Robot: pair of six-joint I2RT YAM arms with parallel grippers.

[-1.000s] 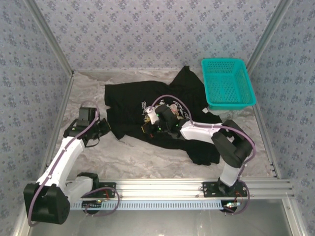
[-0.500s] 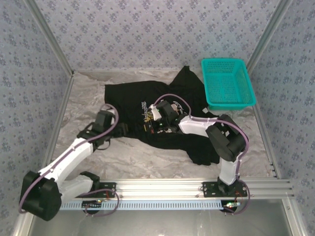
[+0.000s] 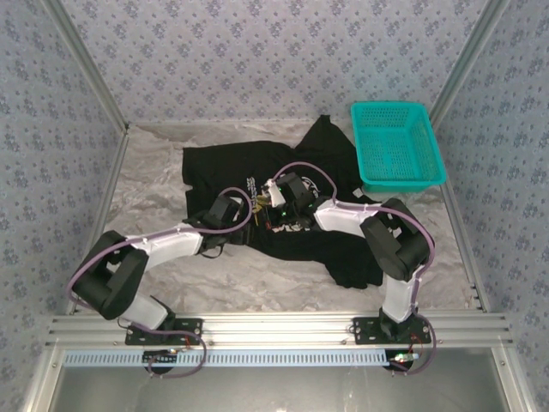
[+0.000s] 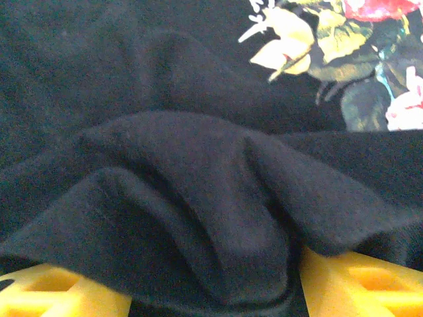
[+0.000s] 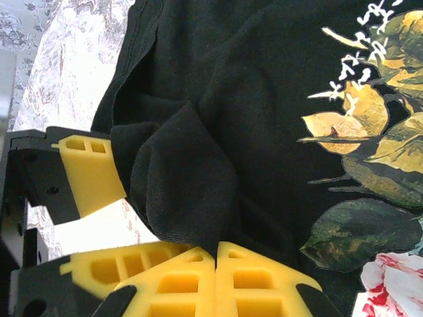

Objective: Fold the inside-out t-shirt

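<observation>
Over t-shirt (image 3: 219,167) fold, left fingers (image 4: 360,284) wide apart, right fingers (image 5: 258,281) together, perhaps on it.

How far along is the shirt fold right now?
Nothing folded yet: the t-shirt lies crumpled, print showing. In hand: the right gripper pinches a fold beside the print; the left gripper, jaws open, straddles cloth next to it. Left: flattening and every fold.

the right pincer (image 5: 215,254), pads closed, touches a bunched fold of the black t-shirt (image 5: 218,86) near its floral print (image 5: 370,165).
</observation>
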